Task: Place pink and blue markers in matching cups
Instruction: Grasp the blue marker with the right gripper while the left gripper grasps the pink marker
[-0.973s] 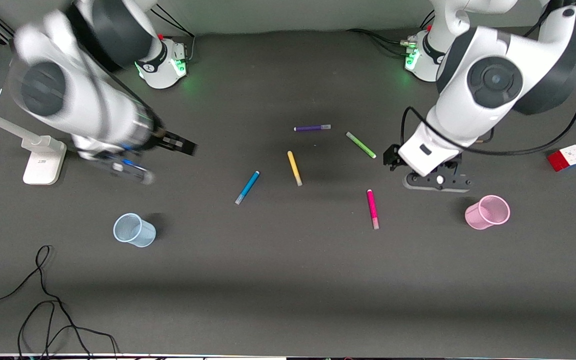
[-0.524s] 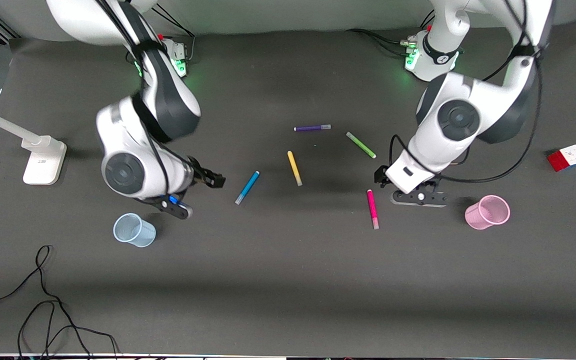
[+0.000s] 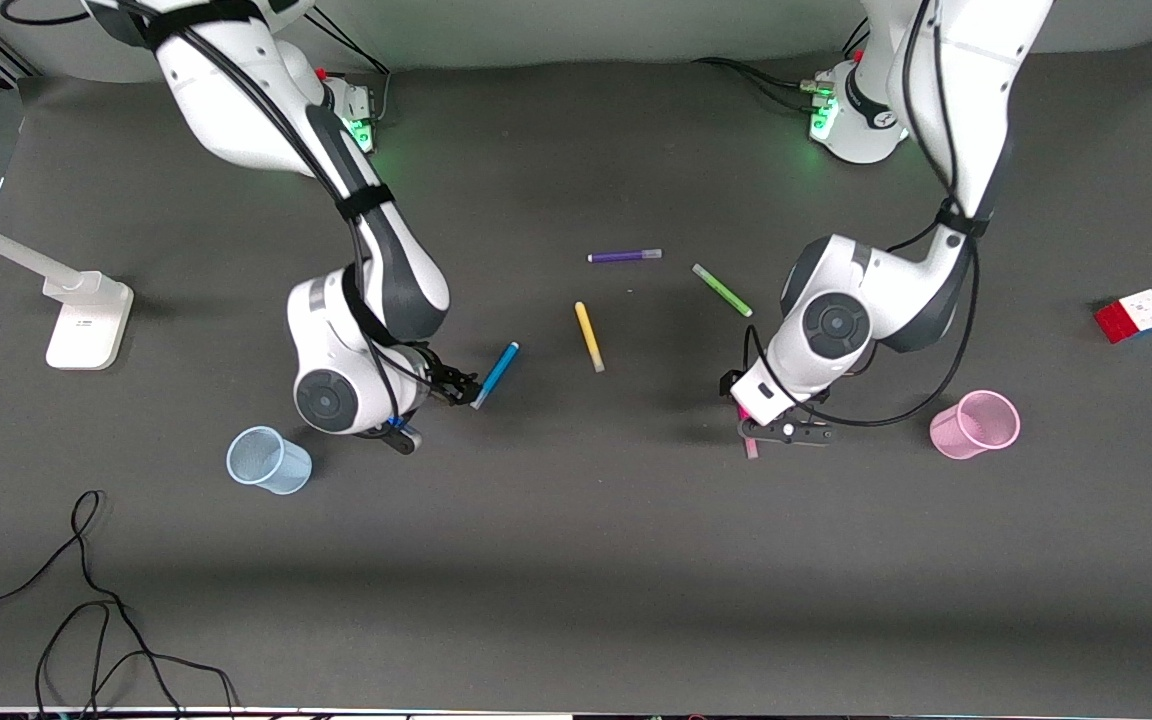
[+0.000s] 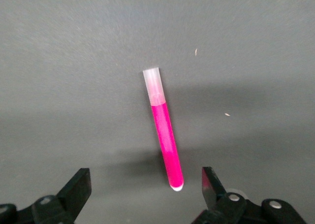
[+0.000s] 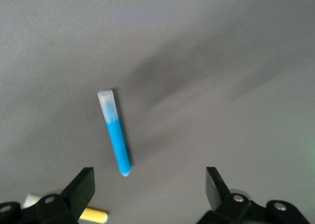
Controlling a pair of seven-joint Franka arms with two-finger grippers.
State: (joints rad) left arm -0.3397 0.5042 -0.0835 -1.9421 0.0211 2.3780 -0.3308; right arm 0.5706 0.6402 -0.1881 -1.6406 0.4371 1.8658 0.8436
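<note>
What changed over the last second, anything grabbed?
Both arms came down to their markers: the right pincer, open, now hangs over the blue marker, and the left pincer, open, over the pink marker. Nothing is gripped. Markers, blue cup and pink cup stayed put.

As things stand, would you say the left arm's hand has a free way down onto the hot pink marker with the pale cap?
Probably yes: the left hand is open above the hot pink marker, which lies alone on bare dark table.
</note>
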